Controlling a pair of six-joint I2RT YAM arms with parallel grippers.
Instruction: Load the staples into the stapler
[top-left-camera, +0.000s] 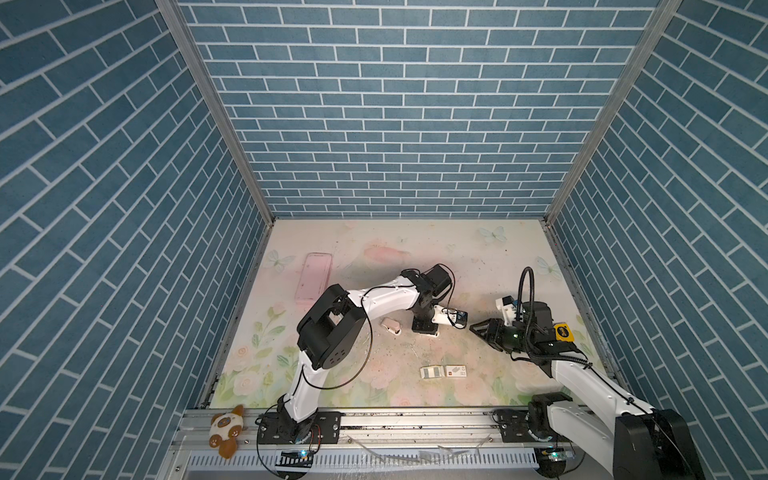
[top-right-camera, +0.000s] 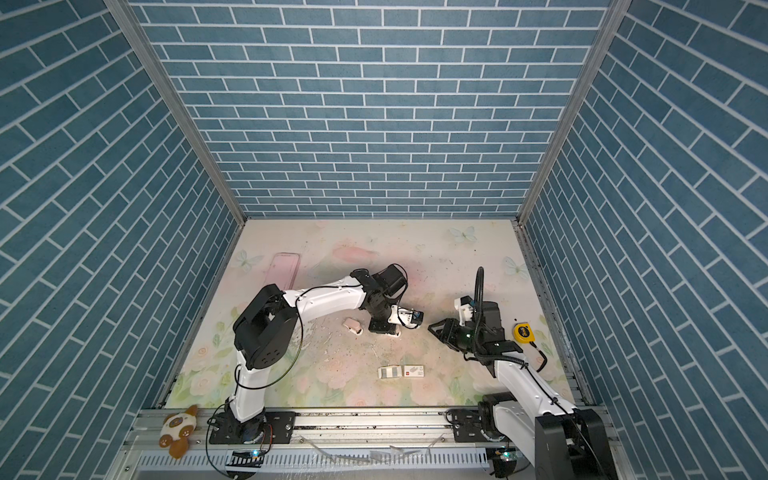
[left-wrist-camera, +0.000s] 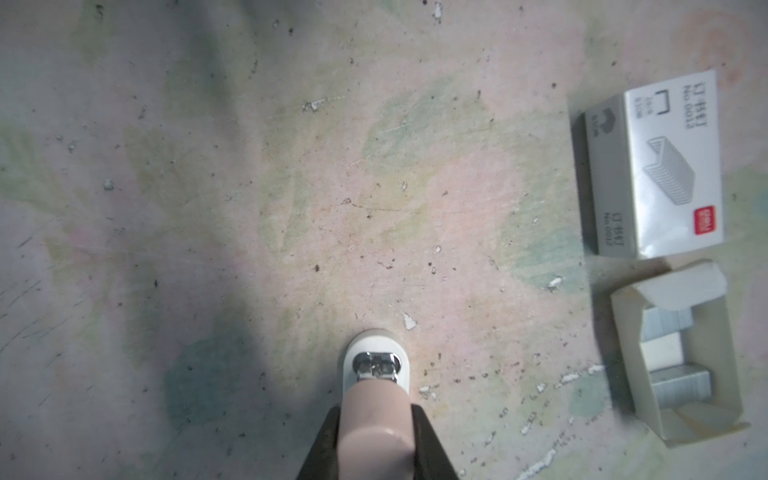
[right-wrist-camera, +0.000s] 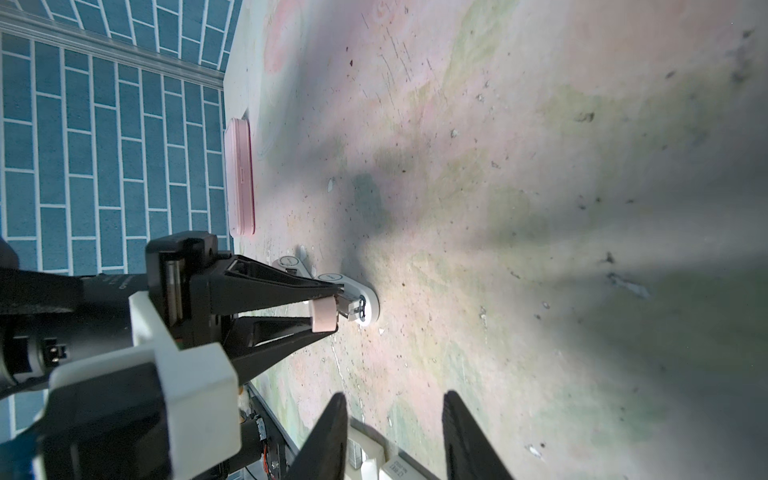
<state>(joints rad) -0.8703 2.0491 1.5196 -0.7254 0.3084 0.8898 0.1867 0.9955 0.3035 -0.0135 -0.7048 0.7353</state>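
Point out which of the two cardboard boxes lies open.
The plain tray, staples showing inside; the sleeve beside it bears print and a red mark.

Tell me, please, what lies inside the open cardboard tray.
Silvery staple strips lie in the cardboard tray; its folded flap hides part of them, so their count is unclear.

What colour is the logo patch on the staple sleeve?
Red patch, white sleeve; left wrist view shows it best.
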